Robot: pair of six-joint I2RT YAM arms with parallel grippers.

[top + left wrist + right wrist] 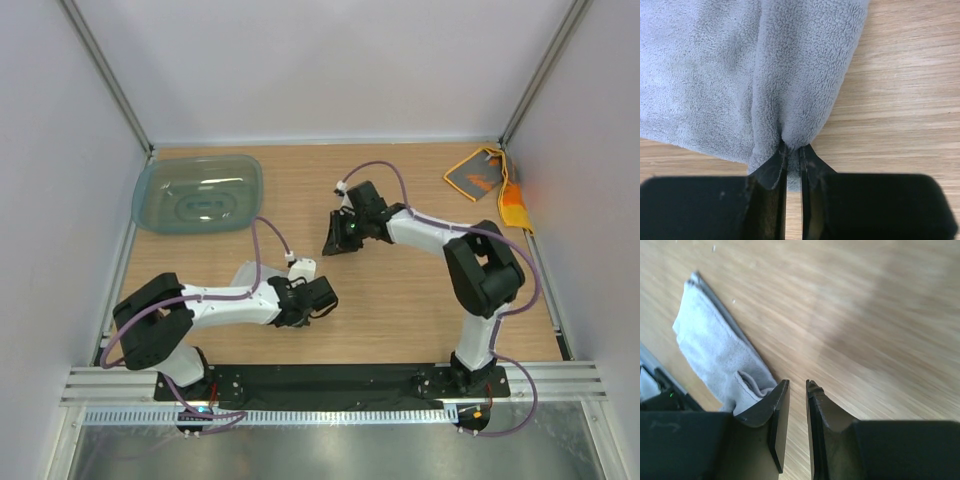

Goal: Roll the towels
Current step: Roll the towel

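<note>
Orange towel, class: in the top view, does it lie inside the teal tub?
No, the orange towel lies at the far right, well apart from the teal tub at the far left.

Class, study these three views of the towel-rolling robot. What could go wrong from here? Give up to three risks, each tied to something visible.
The left end effector pinches only a small fold at the edge of the grey towel; it could slip free or bunch.
The right end effector is open, holding nothing, so the towel may drag rather than roll.
The orange towel lies rumpled at the far right edge of the table, probably awkward to grasp.
</note>
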